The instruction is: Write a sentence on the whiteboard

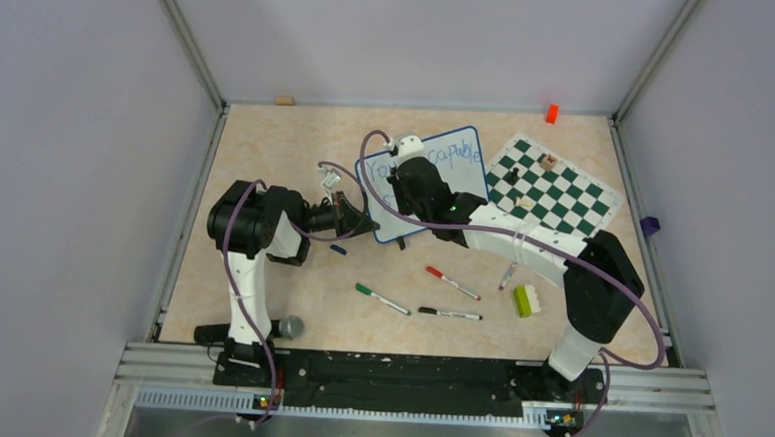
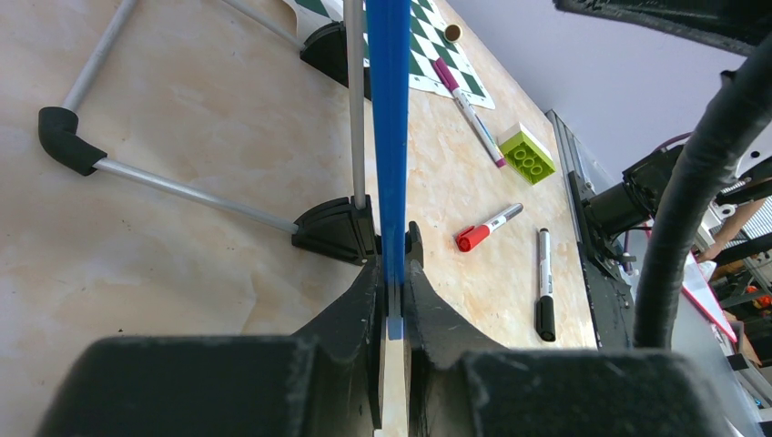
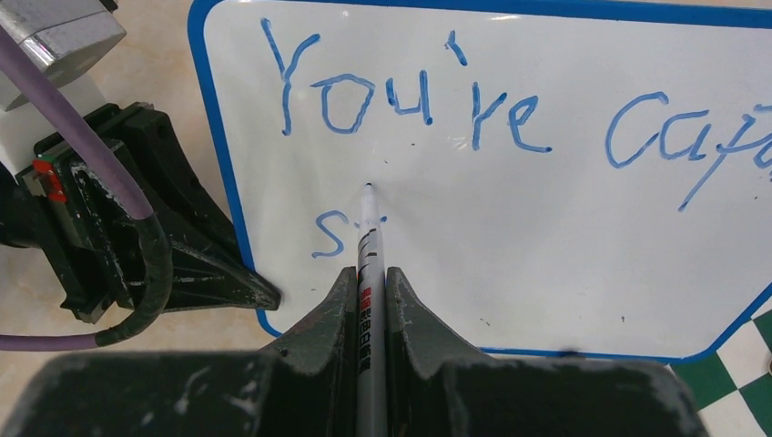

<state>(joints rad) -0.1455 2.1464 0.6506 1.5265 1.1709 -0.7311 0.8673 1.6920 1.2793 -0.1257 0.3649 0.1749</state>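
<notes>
Two robot arms work at a small whiteboard (image 1: 463, 174) that stands propped on wire legs toward the far middle of the bench (image 1: 267, 152), between the left arm and a green-and-white chess mat (image 1: 562, 191) just beside it. The left fingers (image 2: 371, 284) are clamped on the board's thin blue frame at its near side corner, the edge running straight up between them, right beside one of the black feet (image 2: 335, 232). The right fingers (image 3: 346, 293) are closed around a marker (image 3: 367, 238), which points at the glossy face of the board, its tip set against the white surface below the first line of writing.

The sentence (image 3: 473, 118) in slanted blue hand reads "You're capable" across the top; beneath it only an "S" and a short stroke show, just beside the marker's tip.

On the bench nearer the arms' bases lie a red-capped marker (image 1: 451, 282), a green-capped marker (image 1: 381, 298) and a black one (image 1: 449, 313), well apart from the board. A lime-green toy brick (image 1: 524, 301) sits near a fourth marker (image 1: 507, 277), and a small blue cap (image 1: 338, 248) rests by the left arm.
</notes>
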